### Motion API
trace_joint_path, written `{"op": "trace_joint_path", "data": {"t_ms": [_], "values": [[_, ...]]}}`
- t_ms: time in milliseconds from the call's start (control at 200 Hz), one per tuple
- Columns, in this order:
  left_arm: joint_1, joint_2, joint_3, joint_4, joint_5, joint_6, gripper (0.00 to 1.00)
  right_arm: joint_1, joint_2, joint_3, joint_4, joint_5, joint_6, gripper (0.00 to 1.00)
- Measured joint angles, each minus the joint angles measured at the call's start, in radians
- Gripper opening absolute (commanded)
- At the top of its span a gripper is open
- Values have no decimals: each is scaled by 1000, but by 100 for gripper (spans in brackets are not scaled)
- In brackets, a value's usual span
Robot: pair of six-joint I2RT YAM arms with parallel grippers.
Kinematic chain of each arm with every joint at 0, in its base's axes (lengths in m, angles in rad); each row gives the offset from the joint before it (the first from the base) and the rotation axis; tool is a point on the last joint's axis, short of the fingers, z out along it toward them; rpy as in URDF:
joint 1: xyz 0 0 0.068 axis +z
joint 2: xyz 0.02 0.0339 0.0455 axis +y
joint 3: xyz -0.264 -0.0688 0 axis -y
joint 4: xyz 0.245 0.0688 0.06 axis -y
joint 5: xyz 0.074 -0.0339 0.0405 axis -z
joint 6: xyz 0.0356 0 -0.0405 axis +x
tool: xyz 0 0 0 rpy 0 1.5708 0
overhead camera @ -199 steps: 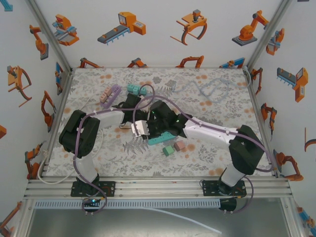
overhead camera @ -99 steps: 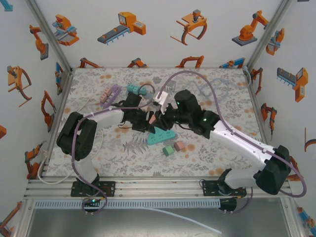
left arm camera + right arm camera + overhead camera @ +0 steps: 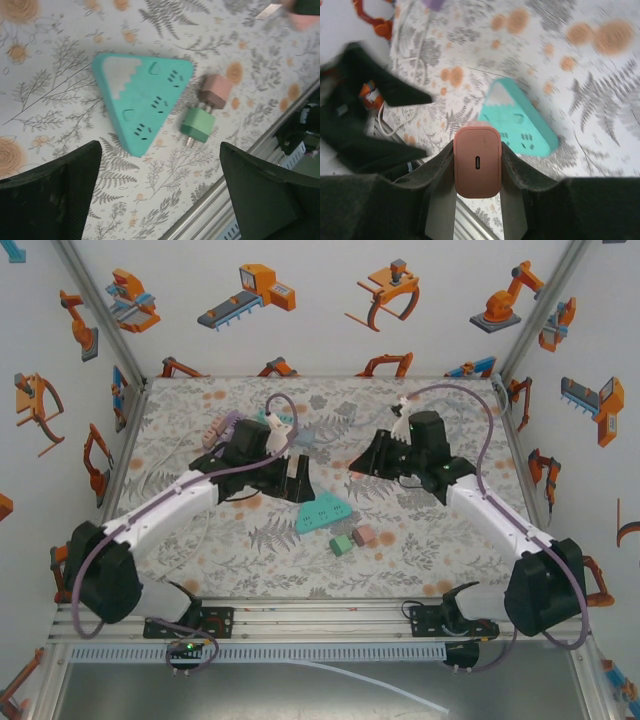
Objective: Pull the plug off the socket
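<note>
The right gripper (image 3: pixel 476 170) is clamped on a dusty-pink plug (image 3: pixel 476 161), one finger against each flank. The right wrist view shows the plug's end face with a small oval port. Its prongs point away from the camera and are hidden. Beyond the plug, clear of it, the teal triangular socket (image 3: pixel 519 125) lies flat on the floral table (image 3: pixel 440 530). The corner of the socket nearest the gripper is hidden behind the plug's top edge. From overhead a bit of the plug shows at the tips of the dark fingers.

The left gripper (image 3: pixel 159 150) has its jaws spread wide with nothing between them. The two dark fingers (image 3: pixel 55 197) are cut off by the lower edge of the left wrist view. Just ahead of them lies the socket, its slot groups legible and none occupied. Off its side, a green plug (image 3: pixel 197 125) and a pink plug (image 3: pixel 216 90) lie touching each other. In the overhead view these are small blocks. A blurred pink shape (image 3: pixel 303 19) at the upper right corner of the left wrist view is cropped and too soft to identify.

From overhead, the socket sits between and nearer than both grippers, and a lilac power strip (image 3: pixel 224 429) lies beyond the left one.
</note>
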State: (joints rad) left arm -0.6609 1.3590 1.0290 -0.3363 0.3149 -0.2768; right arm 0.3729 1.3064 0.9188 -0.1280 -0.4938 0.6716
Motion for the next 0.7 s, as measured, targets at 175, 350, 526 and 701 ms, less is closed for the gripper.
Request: {"op": "trace_joint_path", "data": {"t_ms": [175,350,526,701], "values": [[-87,-168,-112,54,24,3,97,-89,-2,-172,60,-20,75,5],[-152,-270,-183,93,25,3,97,-141,-17,-328,114,-30,84,6],[-164,-312,-215,112,13,-1,97,-169,-8,-425,164,-29,84,7],[-164,-317,-224,113,-26,-6,97,-169,45,-449,227,-50,79,14]]}}
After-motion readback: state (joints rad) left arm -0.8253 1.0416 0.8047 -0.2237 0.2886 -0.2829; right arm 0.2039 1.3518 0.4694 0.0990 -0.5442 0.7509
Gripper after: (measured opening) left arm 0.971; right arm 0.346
